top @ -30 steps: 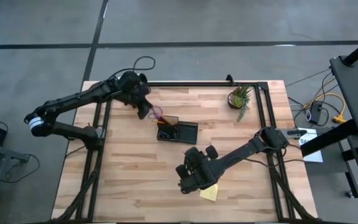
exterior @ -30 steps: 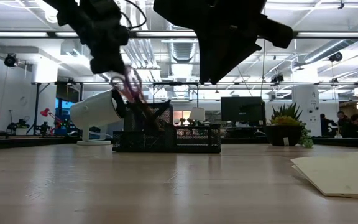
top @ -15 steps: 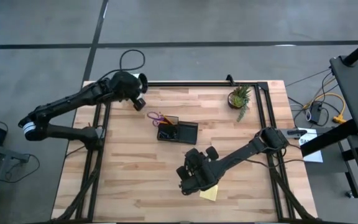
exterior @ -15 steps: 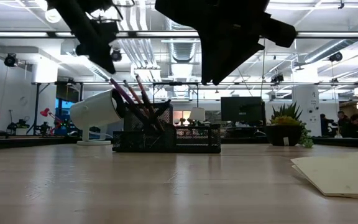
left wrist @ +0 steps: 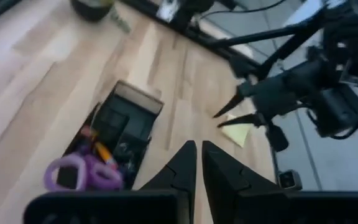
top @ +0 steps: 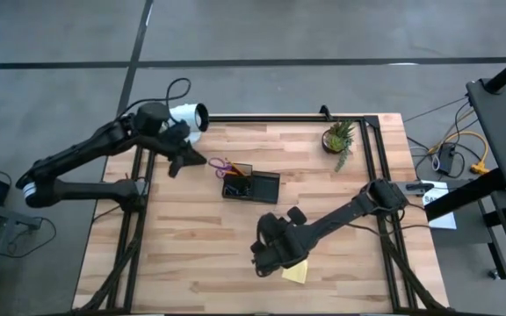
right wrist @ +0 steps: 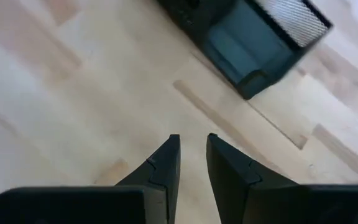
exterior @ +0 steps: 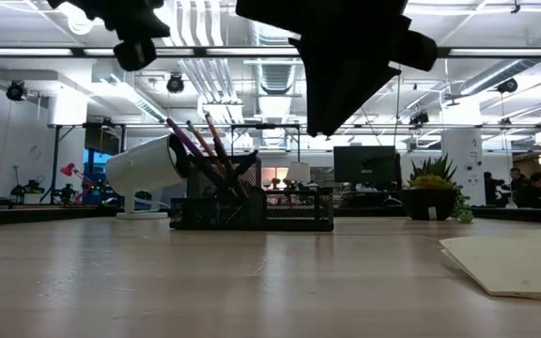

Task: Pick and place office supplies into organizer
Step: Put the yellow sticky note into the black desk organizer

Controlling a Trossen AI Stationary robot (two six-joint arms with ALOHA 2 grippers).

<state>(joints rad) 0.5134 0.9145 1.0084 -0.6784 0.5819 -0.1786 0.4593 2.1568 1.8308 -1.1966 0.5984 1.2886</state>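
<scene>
The black organizer (top: 253,187) stands mid-table. Purple-handled scissors (top: 220,164) stick blades-down into its tall end section, with the handles (left wrist: 82,177) leaning out toward the left. Pens (exterior: 200,150) lean in the same section. My left gripper (top: 200,161) hangs shut above the table, left of the organizer, with nothing in it. My right gripper (top: 260,262) hovers over the bare wood near the front, its fingers (right wrist: 173,149) a little apart and empty. The yellow sticky-note pad (top: 295,272) lies flat just to its right.
A white cylinder (top: 187,116) lies at the far left corner. A small potted plant (top: 338,138) stands at the far right. A black frame rail (top: 271,118) runs along the far edge. Bare wood lies between the organizer and the near edge.
My left gripper has drawn back from the organizer toward the table's left edge and has risen. The scissors, blurred beside it a second ago, now lean still in the tall section.
</scene>
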